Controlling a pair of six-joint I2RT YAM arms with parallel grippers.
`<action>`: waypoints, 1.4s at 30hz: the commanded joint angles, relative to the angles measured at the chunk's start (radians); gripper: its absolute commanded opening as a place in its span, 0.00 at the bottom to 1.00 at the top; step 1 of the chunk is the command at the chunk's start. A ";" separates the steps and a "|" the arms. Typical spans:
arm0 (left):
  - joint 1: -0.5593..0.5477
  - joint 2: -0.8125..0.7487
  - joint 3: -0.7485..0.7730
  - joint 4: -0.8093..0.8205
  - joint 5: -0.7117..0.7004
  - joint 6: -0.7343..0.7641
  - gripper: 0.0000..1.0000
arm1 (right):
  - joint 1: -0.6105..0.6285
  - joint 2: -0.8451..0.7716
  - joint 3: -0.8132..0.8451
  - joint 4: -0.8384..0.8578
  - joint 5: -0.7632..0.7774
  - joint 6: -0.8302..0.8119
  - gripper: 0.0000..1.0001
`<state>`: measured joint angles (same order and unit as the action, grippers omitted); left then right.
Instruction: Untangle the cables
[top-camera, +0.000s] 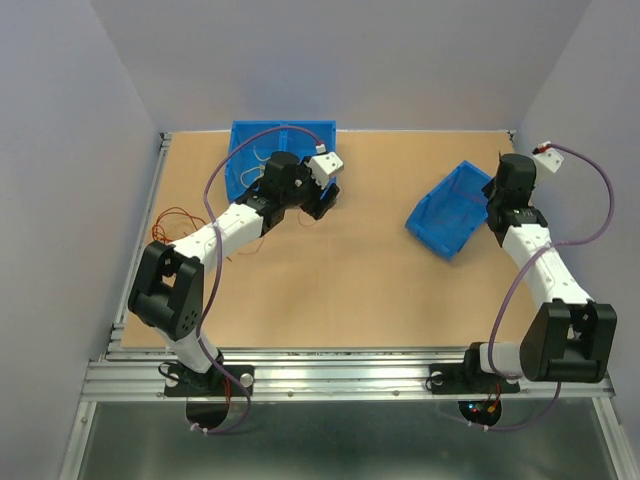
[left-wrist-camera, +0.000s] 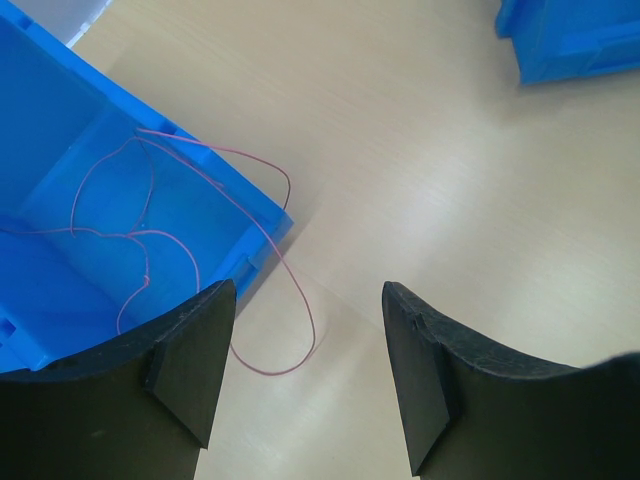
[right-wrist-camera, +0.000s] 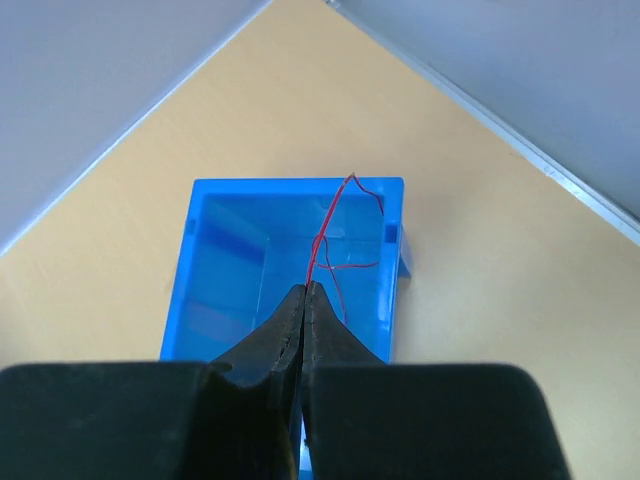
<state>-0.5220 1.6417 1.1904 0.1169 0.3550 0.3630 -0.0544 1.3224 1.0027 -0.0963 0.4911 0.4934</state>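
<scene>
I'm logging: right gripper (right-wrist-camera: 305, 292) pinching red cable (right-wrist-camera: 320, 240) above blue bin (right-wrist-camera: 230, 200); left gripper (left-wrist-camera: 305, 300) hanging spread, pink cable (left-wrist-camera: 265, 373) lying at nine o'clock.

Left arm (top-camera: 225, 232) reached forward, elbow bent, wrist pitched down. Left end effector (left-wrist-camera: 308, 330) stood with fingers spread wide. Right arm (top-camera: 545, 265) extended forward. Right end effector (right-wrist-camera: 304, 295) had fingers pressed together, pinching a red cable (right-wrist-camera: 321, 240).

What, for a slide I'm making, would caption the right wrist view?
Right pincer shut on a thin red wire, held over a blue bin on the wooden table.
</scene>
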 joint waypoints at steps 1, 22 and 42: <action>-0.004 -0.006 0.006 0.038 -0.014 0.019 0.71 | -0.009 -0.045 -0.052 0.033 0.062 0.019 0.01; -0.006 0.017 -0.008 0.050 -0.019 0.036 0.71 | -0.022 -0.408 -0.217 0.033 0.032 0.001 0.00; -0.007 0.018 -0.008 0.049 -0.016 0.039 0.71 | -0.022 -0.161 -0.134 0.079 -0.379 -0.090 0.01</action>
<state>-0.5220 1.6653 1.1889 0.1310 0.3325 0.3920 -0.0719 1.1564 0.8165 -0.0875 0.2798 0.4610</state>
